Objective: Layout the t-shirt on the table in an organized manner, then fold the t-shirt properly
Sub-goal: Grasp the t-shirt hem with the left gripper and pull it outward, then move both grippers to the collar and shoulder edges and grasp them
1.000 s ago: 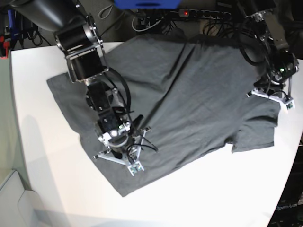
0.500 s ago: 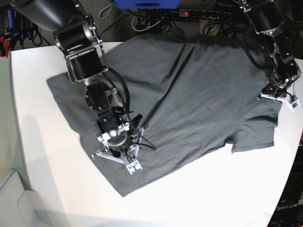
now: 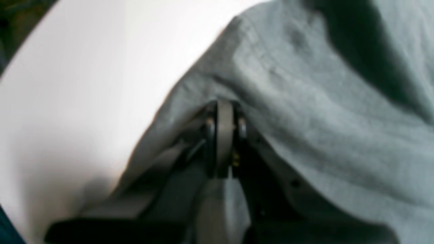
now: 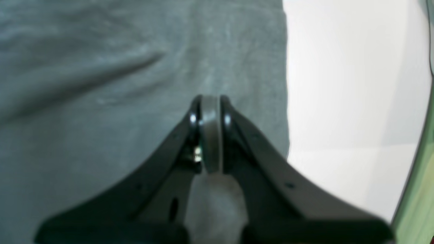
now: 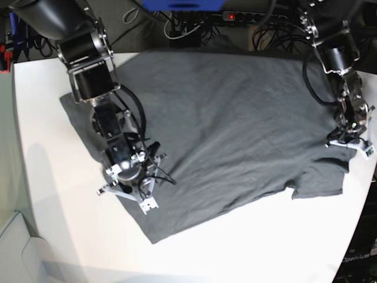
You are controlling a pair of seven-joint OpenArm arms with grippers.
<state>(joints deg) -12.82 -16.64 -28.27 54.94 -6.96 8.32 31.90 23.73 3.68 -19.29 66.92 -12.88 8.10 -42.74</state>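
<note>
A: What carries everything?

B: A broad white counter (image 5: pixel 247 242), smooth and matte, its near edge curving. Behind it the room is dark, with tangled cables and a power strip (image 5: pixel 253 16) showing a red light.

A: And the t-shirt (image 5: pixel 235 124)?

B: Spread across the middle and far part of the counter, dark grey, mostly flat with shallow creases, one sleeve toward the right edge.

A: The arms?

B: The right gripper (image 5: pixel 126 187) sits at the shirt's left edge, jaws closed on the fabric. The left gripper (image 5: pixel 349 140) is at the right edge, jaws closed on the cloth too.
</note>
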